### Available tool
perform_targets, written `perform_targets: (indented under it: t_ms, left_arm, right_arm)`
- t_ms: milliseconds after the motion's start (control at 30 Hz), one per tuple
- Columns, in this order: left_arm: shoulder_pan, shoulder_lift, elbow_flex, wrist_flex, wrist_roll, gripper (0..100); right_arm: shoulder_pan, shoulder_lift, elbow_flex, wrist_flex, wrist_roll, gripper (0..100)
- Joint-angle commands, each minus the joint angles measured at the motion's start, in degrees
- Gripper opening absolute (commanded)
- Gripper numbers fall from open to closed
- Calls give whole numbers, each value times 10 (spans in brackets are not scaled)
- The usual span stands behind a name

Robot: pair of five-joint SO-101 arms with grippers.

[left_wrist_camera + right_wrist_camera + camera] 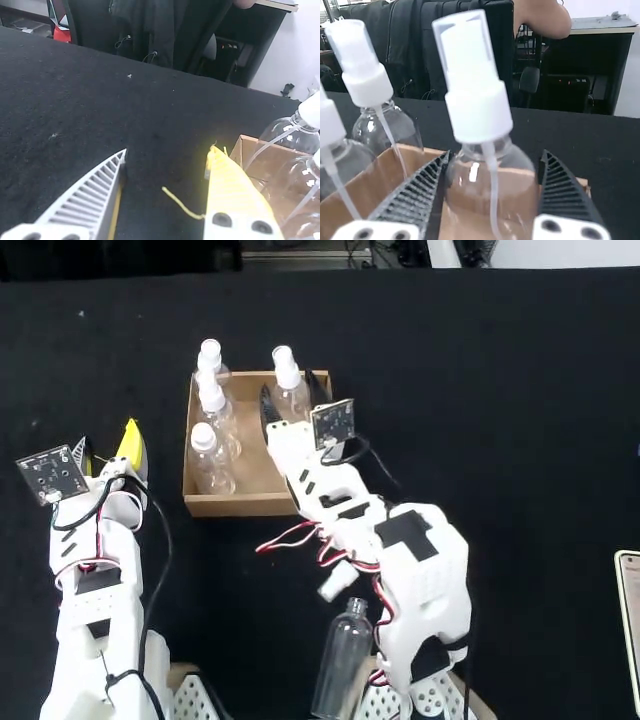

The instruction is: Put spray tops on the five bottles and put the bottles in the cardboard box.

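Observation:
The cardboard box [250,502] lies on the black table between the arms. A clear bottle with a white spray top [288,386] stands upright in its far right corner. My right gripper [292,400] is shut on that bottle [485,185], one black finger [415,192] on each side. Three more topped bottles [214,408] stand along the box's left side, also seen as bottles [290,135] in the left wrist view. My left gripper [108,452] hangs open left of the box, and this gripper [167,155] holds nothing.
A clear bottle without a top [343,652] lies near the arm bases at the front edge. A flat light object [630,615] sits at the right edge. Bare black table stretches behind and right of the box [241,146].

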Motion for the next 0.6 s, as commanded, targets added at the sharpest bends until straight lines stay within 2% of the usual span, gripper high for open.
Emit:
perform_targets:
  t_ms: [0,200,500,567]
  left_arm:
    - [0,1,-5,-14,4,230]
    - [0,1,-5,-14,4,230]
    - [0,1,-5,-13,4,230]
    - [0,1,-4,-13,4,230]
  right_arm:
    - [-12,-50,-1,-15,-1,224]
    - [-10,-71,0,-15,-1,224]
    - [-8,-210,65,-7,-1,224]
    - [-7,-233,61,20,-1,224]
